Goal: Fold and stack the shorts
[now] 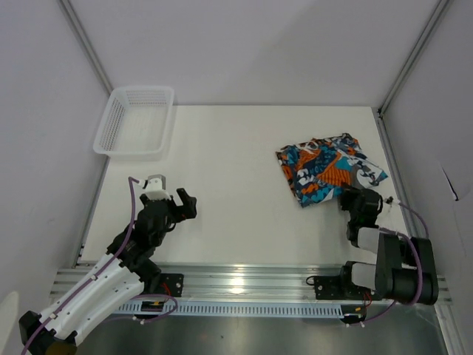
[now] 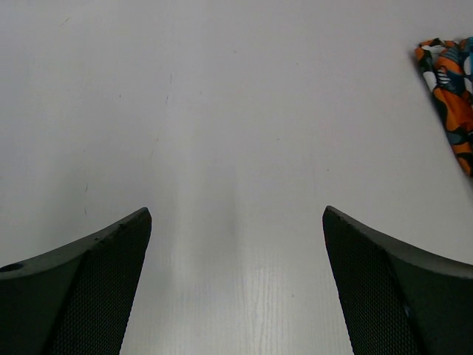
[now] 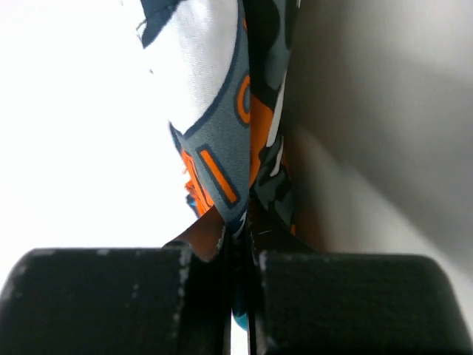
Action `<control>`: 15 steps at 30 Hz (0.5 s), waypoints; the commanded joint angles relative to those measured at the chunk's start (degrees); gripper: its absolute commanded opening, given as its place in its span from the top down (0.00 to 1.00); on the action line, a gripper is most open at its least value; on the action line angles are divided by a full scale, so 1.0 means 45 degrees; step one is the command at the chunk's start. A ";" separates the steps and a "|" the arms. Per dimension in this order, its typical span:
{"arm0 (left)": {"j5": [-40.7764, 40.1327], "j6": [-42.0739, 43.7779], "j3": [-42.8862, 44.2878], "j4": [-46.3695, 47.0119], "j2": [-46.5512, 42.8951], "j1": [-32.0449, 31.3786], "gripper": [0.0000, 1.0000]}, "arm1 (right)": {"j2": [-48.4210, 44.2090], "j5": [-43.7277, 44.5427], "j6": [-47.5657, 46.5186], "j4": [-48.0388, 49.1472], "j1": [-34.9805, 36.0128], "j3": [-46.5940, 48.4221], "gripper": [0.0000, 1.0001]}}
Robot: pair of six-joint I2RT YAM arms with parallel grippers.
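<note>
The shorts (image 1: 329,168) lie bunched at the right of the white table (image 1: 236,185), with the blue-teal, orange and white print uppermost. White walls (image 1: 259,44) enclose the table, and a mesh basket (image 1: 133,122) sits at the far left. The right wrist view shows the right gripper (image 3: 240,255) clamped on a fabric edge, with camouflage cloth alongside. The left gripper (image 2: 236,296) is spread wide over the tabletop.

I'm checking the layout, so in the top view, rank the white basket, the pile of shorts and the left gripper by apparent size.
1. pile of shorts, marginally bigger than the basket; the two look nearly alike
2. white basket
3. left gripper, clearly smallest
</note>
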 commanded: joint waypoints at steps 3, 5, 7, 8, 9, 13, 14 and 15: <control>-0.0032 0.0279 0.0058 0.0356 0.0051 -0.0005 0.01 | -0.1425 -0.1221 -0.0531 -0.2099 -0.3023 0.0039 1.00; -0.0032 0.0279 0.0058 0.0337 0.0051 -0.0005 0.01 | -0.1017 -0.2082 -0.0844 -0.2236 -0.3880 0.0390 1.00; -0.0013 0.0299 0.0039 0.0357 0.0070 -0.0005 0.01 | 0.0130 -0.2978 -0.0981 -0.2004 -0.4177 0.0741 1.00; 0.0007 0.0299 0.0058 0.0376 0.0090 -0.0005 0.01 | 0.0602 -0.3255 -0.1059 -0.1770 -0.4237 0.1110 1.00; -0.0013 0.0318 0.0058 0.0395 0.0109 -0.0005 0.01 | 0.1090 -0.3528 -0.1099 -0.1652 -0.4315 0.1365 1.00; -0.0013 0.0299 0.0077 0.0337 0.0129 -0.0005 0.01 | 0.3860 -0.4563 -0.1567 -0.1359 -0.4296 0.2868 1.00; 0.0007 0.0318 0.0077 0.0337 0.0129 -0.0005 0.01 | 0.4255 -0.4663 -0.1606 -0.1358 -0.4296 0.3181 1.00; 0.0007 0.0318 0.0077 0.0337 0.0109 -0.0005 0.01 | 0.4588 -0.4722 -0.1703 -0.1454 -0.4296 0.3841 1.00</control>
